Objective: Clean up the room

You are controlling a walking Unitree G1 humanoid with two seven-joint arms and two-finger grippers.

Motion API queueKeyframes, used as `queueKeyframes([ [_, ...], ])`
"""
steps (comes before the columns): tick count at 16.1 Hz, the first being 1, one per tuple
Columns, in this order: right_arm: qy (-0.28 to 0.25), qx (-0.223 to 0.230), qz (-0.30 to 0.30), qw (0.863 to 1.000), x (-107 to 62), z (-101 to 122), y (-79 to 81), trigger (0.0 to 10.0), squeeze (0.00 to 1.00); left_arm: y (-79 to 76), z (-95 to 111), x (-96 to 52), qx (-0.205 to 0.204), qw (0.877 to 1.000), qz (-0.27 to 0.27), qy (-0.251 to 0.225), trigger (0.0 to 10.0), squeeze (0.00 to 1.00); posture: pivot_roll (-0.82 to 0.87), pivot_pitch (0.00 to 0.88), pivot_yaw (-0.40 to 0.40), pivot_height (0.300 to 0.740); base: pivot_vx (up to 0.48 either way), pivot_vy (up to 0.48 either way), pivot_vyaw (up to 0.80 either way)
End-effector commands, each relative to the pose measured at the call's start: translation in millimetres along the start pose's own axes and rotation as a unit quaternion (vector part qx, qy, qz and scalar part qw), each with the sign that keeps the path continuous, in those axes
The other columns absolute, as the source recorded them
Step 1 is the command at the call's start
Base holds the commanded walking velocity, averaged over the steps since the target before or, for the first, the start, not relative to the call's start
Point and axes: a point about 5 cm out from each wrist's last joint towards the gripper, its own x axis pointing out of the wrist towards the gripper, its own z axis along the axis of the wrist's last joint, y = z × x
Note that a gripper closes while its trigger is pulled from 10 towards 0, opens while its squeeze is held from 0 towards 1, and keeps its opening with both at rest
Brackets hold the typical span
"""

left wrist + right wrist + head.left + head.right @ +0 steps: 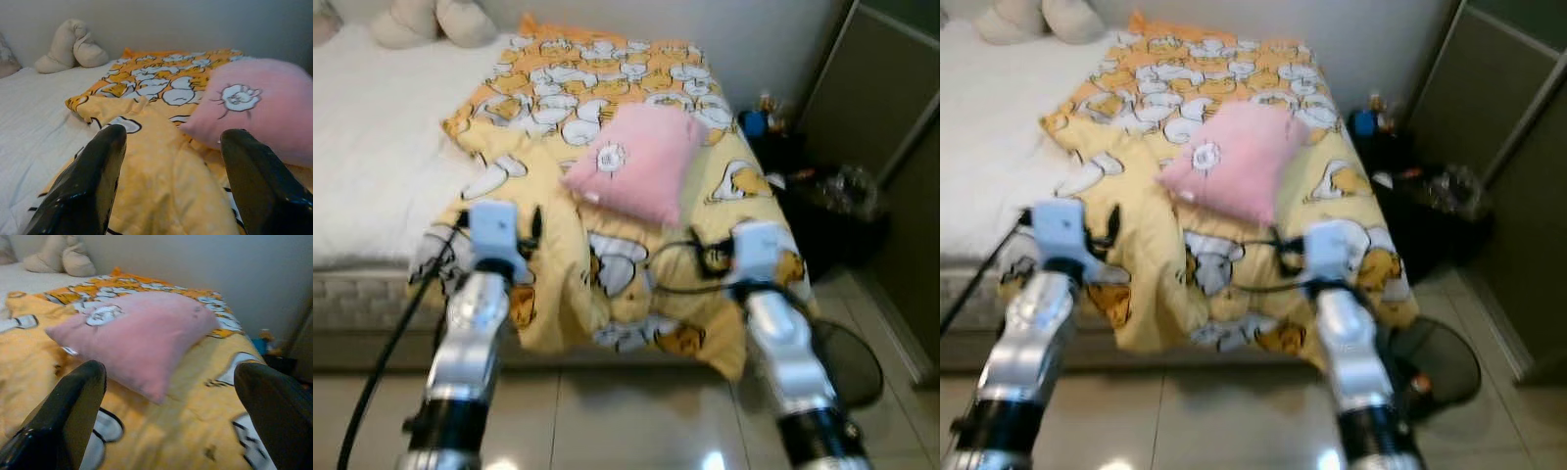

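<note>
Before me on the bed (pixel 372 176) lies one yellow blanket (pixel 558 294) printed with white cartoon figures, rumpled, its near edge hanging over the foot of the bed toward the tiled floor (pixel 607 421). One pink pillow (pixel 636 162) with a small white flower patch rests on top of the blanket, toward the bed's right side. At the far end of the white sheet, against the wall, sit two cream cushions (pixel 431 20) touching each other.

I count two hands, both raised in front of the bed's foot. My left hand (pixel 171 181) is spread wide, its two black fingers (pixel 88 181) well apart, with the yellow blanket showing between them; it holds nothing, and I cannot tell whether the fingertips touch the cloth. My right hand (pixel 171 416) is likewise released and wide apart, holding nothing, pointed at the pink pillow, which lies just beyond its fingers (pixel 63 421).

To the right of the bed, low beside a dark cabinet (pixel 881 108), is a dark cluttered heap (pixel 822 196) with one small blue thing (pixel 754 122) near the wall; it is too blurred to count. One round dark stand (pixel 1440 367) lies on the floor beside my right arm.
</note>
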Motion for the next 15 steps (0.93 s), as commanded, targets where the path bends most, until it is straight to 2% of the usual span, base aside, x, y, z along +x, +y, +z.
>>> queueKeyframes([
  [1, -0.007, -0.005, -0.016, 1.000, -0.2, 2.9, -11.1, 10.0, 0.15, -7.7, 3.4, 2.0, -0.006, 1.000, -0.016, -0.006, 10.0, 0.00, -0.11, 0.014, -0.022, 0.740, 0.480, 0.000, 0.00],
  [9, 0.000, -0.004, -0.021, 1.000, -0.5, 0.8, -11.9, 10.0, 0.15, -7.0, 1.4, 2.9, -0.017, 1.000, -0.018, 0.002, 10.0, 0.00, -0.11, 0.019, -0.023, 0.740, 0.480, 0.000, 0.00],
  [13, 0.002, -0.010, -0.031, 0.999, -0.3, 0.5, -14.8, 10.0, 0.16, -10.0, 4.7, 6.7, -0.002, 0.999, -0.034, -0.004, 10.0, 0.00, -0.11, 0.019, -0.023, 0.740, 0.480, 0.000, 0.00],
  [14, 0.002, -0.010, -0.031, 0.999, -0.3, 0.4, -15.0, 10.0, 0.54, -10.0, 5.2, 7.2, -0.001, 0.999, -0.035, -0.004, 10.0, 0.00, -0.11, 0.019, -0.023, 0.740, 0.480, 0.000, 0.00],
  [15, 0.003, -0.017, -0.045, 0.999, -0.4, -0.1, -18.1, 10.0, 1.00, -9.6, 5.6, 8.1, -0.004, 0.999, -0.038, -0.003, 10.0, 0.00, -0.11, 0.021, -0.022, 0.740, 0.480, 0.000, 0.00],
])
